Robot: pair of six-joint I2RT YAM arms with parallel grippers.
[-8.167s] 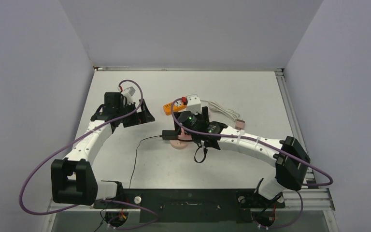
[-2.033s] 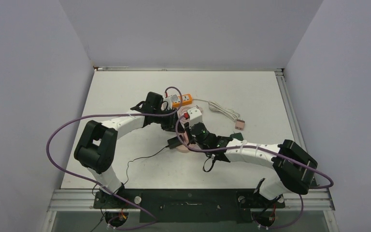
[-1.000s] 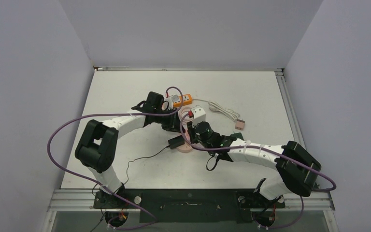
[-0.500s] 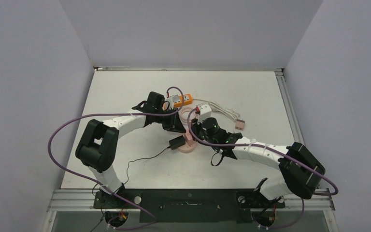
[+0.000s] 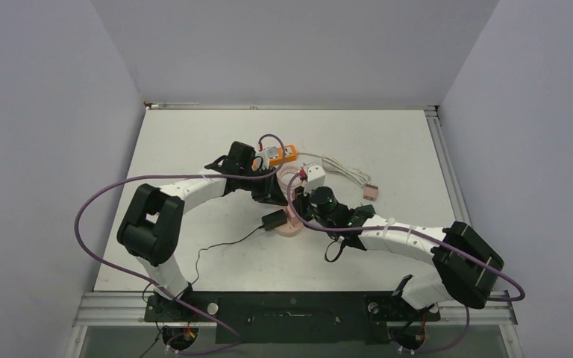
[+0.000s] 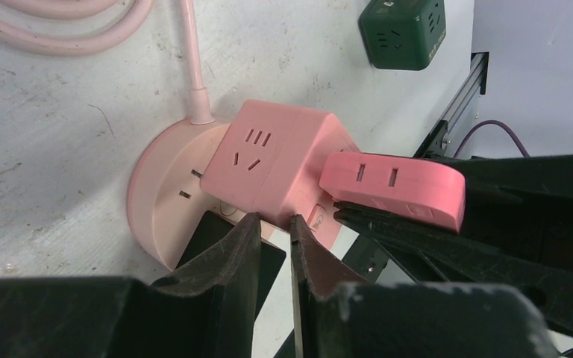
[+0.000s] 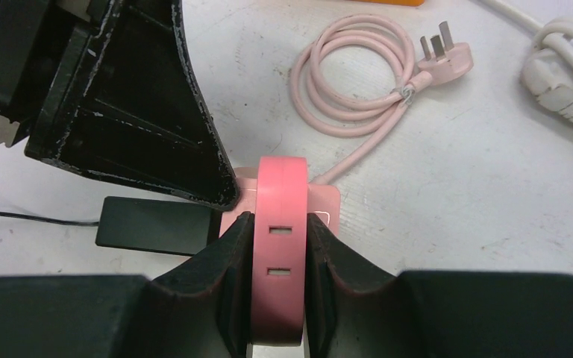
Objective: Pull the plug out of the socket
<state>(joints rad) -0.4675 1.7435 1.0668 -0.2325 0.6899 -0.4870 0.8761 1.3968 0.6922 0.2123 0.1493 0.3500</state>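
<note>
The pink socket (image 7: 280,246) stands on the table with its round base (image 6: 157,201) and cube block (image 6: 268,160). My right gripper (image 7: 279,220) is shut on its upright slotted disc. The black plug (image 7: 153,224) sits in the socket's side; its thin black wire (image 5: 216,242) trails toward the near edge. My left gripper (image 6: 274,220) is nearly shut on the socket's edge. Its tips rest at the cube's lower edge, just above the plug (image 6: 224,239). From above, both grippers meet over the socket (image 5: 289,224).
The socket's coiled pink cable (image 7: 351,82) ends in a loose pink plug (image 7: 444,60) behind it. An orange power strip (image 5: 287,154), a bundled white cable (image 5: 339,170) and a small pink adapter (image 5: 371,192) lie further back. A green cube socket (image 6: 403,30) sits near the right rail.
The right arm's wrist has come down and its gripper has closed on the socket. The left fingers have closed from nearly wide open. Plug and socket have barely moved.
</note>
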